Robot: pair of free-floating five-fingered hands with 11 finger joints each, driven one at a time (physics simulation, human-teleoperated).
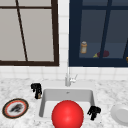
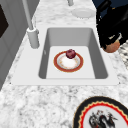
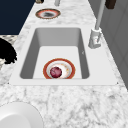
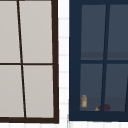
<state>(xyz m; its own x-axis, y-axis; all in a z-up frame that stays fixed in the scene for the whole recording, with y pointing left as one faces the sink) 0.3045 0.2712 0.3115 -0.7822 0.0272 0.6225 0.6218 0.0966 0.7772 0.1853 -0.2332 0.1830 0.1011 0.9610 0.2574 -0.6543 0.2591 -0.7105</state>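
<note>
My left hand (image 1: 36,89) hovers by the sink's (image 1: 67,93) left rim, with a brown patch at its lower end. It appears large in the left side view (image 2: 110,27), above the sink's front edge. My right hand (image 1: 94,111) hangs at the sink's front right corner with its fingers drooping loosely and nothing in them. In the right side view it is at the left edge (image 3: 7,53). A big red ball (image 1: 67,115) covers the front of the basin. Inside the basin lies a red-rimmed plate (image 2: 76,65) with a dark red fruit (image 2: 70,53) on it.
A faucet (image 1: 67,77) stands behind the sink. A black-rimmed decorated plate (image 1: 15,108) lies on the marble counter to the left and a white plate (image 1: 121,113) to the right. The navy glass-door cabinet above holds an orange bottle (image 1: 83,47).
</note>
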